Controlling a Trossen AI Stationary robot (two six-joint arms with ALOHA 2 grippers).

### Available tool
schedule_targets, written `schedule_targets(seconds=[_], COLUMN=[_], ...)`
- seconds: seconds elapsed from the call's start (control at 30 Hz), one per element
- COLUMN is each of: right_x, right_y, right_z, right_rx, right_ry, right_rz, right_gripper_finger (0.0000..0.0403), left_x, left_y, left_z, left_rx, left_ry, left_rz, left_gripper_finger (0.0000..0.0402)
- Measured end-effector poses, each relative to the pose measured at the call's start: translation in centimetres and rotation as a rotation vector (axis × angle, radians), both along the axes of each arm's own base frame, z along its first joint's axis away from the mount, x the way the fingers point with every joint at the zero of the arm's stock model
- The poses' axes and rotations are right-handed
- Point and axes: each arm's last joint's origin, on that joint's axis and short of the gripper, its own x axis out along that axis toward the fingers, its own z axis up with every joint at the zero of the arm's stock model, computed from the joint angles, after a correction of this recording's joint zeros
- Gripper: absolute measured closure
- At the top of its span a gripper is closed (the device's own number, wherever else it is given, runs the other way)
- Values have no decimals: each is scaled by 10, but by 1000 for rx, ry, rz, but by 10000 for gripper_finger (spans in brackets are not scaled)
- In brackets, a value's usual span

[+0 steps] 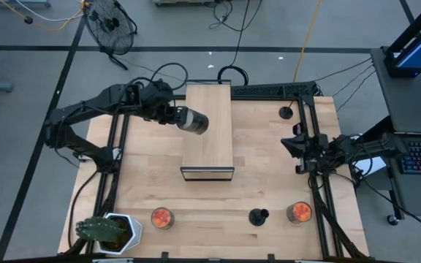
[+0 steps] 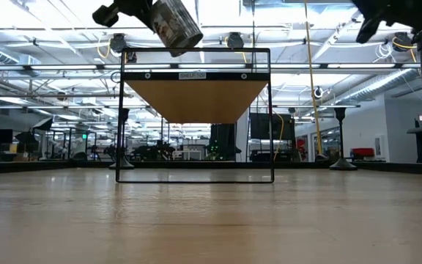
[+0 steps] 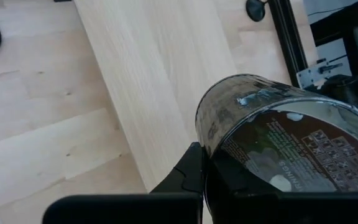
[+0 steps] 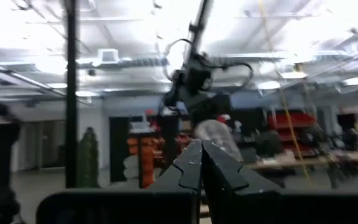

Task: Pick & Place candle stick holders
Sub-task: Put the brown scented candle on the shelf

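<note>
Between my left jaws (image 1: pixel 183 118), clamped shut, lies a round jar (image 1: pixel 194 121), tipped sideways above the wooden shelf (image 1: pixel 208 146); my right jaws (image 4: pixel 199 163) are closed, empty.

Raised shelf (image 1: pixel 208 128) obstructs bench (image 1: pixel 262 161) centre. Front row: jar (image 1: pixel 161 218), candle stick holder (image 1: pixel 258 216), jar (image 1: pixel 299 212). Open bench lies between shelf and that row.

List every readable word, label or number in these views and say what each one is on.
Shelf frame's top bar carries a small white label: too blurred to read.
Jar held in the left tool: printed label, words too blurred to read.
Nothing else carries text.
</note>
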Motion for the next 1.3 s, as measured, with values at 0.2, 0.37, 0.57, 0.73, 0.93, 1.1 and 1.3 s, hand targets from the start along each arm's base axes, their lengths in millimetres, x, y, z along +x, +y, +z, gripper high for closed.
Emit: schedule_targets(seconds=[0.2, 0.37, 0.57, 0.73, 0.93, 1.1, 1.3], right_x=[27, 60, 100, 128, 160, 185, 213], right_y=[4, 8, 5, 0, -6, -12, -20], right_z=[26, 46, 63, 73, 82, 82, 84], right_rx=[-15, -78, -106, -152, -197, -201, -212], right_ry=[92, 219, 356, 404, 431, 465, 501], right_rz=[-21, -41, -89, -134, -174, -186, -119], right_gripper_finger=[378, 316, 219, 143, 71, 34, 10], left_x=[2, 3, 4, 4, 5, 5, 7], left_y=[-7, -12, -17, -20, -20, -20, -20], left_z=[0, 0, 0, 0, 0, 0, 2], left_rx=[-8, -9, -5, 0, 5, 6, 18], left_ry=[-5, -5, -4, -3, -1, -2, -35], left_rz=[-10, -29, -49, -66, -75, -74, -80], left_gripper_finger=[402, 401, 401, 401, 401, 401, 401])
